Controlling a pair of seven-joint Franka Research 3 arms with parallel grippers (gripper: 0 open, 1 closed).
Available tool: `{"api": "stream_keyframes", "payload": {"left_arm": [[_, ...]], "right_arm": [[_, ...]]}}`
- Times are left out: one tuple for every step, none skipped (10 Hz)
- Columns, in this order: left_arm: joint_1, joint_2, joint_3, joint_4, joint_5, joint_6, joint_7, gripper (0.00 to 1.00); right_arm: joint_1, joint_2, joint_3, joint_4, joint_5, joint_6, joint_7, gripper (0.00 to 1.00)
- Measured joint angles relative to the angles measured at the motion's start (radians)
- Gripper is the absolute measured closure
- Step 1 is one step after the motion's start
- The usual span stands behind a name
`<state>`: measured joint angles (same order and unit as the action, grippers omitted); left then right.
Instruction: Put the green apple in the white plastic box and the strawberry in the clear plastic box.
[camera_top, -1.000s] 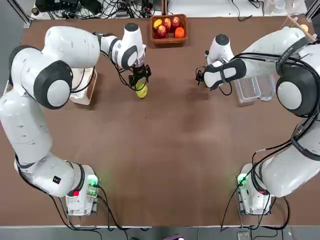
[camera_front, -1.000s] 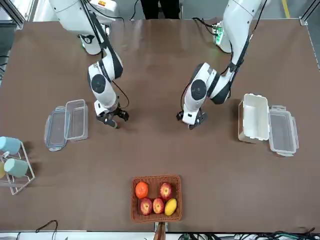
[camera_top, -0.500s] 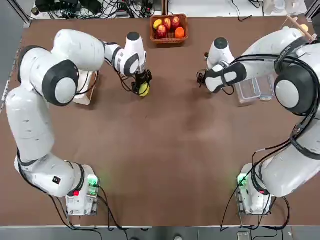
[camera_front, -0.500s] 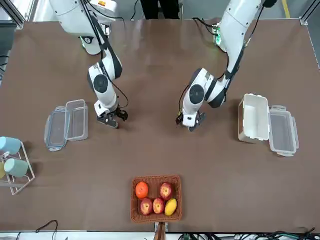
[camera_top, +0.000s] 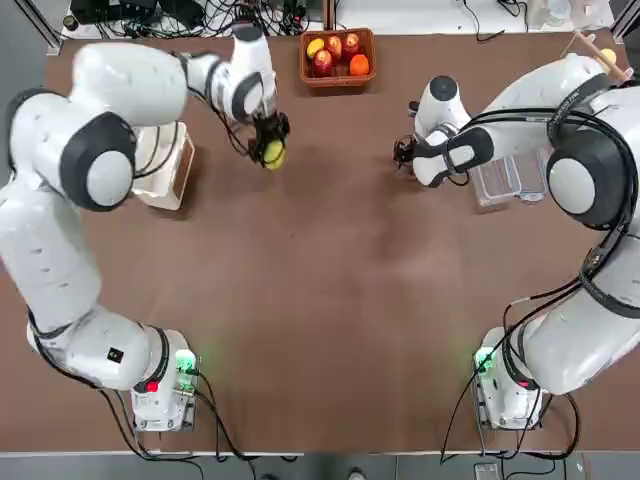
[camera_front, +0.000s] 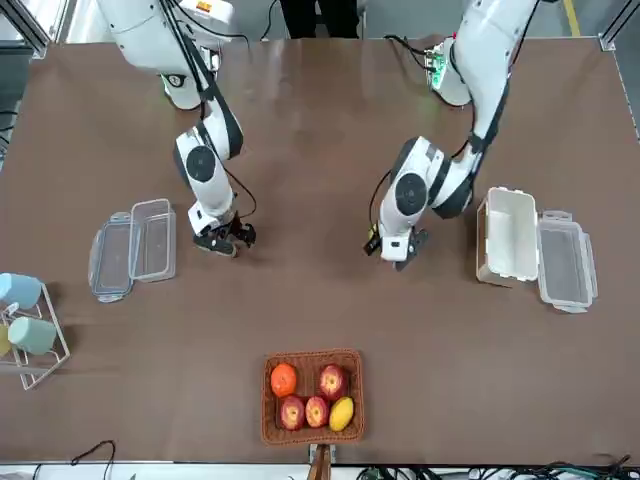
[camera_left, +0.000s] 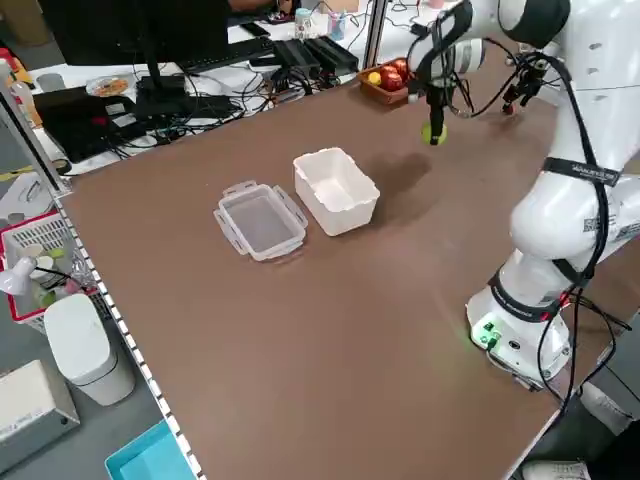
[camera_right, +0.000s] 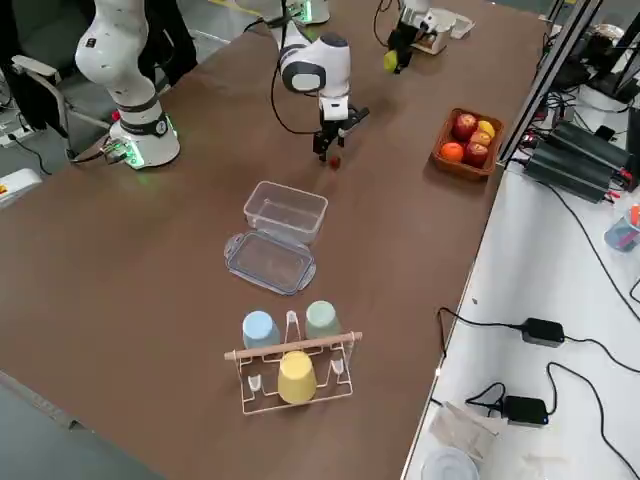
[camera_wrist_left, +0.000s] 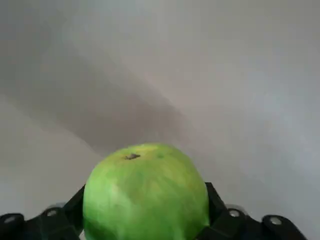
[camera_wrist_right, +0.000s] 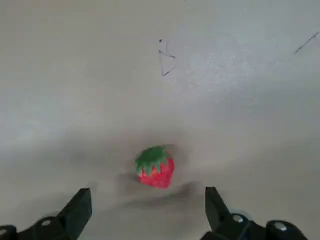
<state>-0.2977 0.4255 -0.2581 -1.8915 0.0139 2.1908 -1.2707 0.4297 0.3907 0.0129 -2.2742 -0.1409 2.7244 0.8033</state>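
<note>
Top view: the green apple is gripped by the left claw and is held above the counter, between the white plastic box and the brown basket. In the left wrist view the apple fills the gap between the two fingers, with bare counter beneath it. The right claw is spread wide with nothing held, and the strawberry lies on the counter just ahead of its fingertips. The clear plastic box is set just beside that claw, its lid folded open flat; the white box is likewise open, with its translucent lid laid alongside. Nothing is seen standing between the strawberry and the clear box. Five fruits are counted in the basket: three red, one orange, one yellow. On a wire rack at the counter's edge three cups are hung, apparently blue, green and yellow.
</note>
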Motion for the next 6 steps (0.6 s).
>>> {"api": "stream_keyframes", "payload": {"left_arm": [[0.03, -0.082, -0.007, 0.007, -0.002, -0.09, 0.014, 0.11], [0.068, -0.162, -0.012, 0.006, -0.002, -0.169, 0.03, 0.11], [0.127, -0.225, -0.014, 0.0, -0.002, -0.228, 0.076, 0.11], [0.204, -0.261, -0.015, -0.01, -0.002, -0.253, 0.148, 0.11], [0.288, -0.271, -0.014, -0.017, -0.003, -0.254, 0.23, 0.11], [0.364, -0.268, -0.013, -0.024, -0.003, -0.255, 0.316, 0.11]], "right_arm": [[0.0, 0.018, -0.002, 0.001, -0.001, 0.011, 0.0, 0.0], [0.001, 0.033, -0.002, 0.002, -0.003, 0.017, 0.0, 0.0], [0.001, 0.039, -0.002, 0.004, -0.003, 0.019, 0.0, 0.0], [0.002, 0.04, -0.002, 0.006, -0.004, 0.019, -0.001, 0.02], [0.002, 0.04, -0.003, 0.008, -0.004, 0.019, -0.001, 0.11], [0.002, 0.04, -0.004, 0.01, -0.004, 0.019, -0.001, 0.16]]}}
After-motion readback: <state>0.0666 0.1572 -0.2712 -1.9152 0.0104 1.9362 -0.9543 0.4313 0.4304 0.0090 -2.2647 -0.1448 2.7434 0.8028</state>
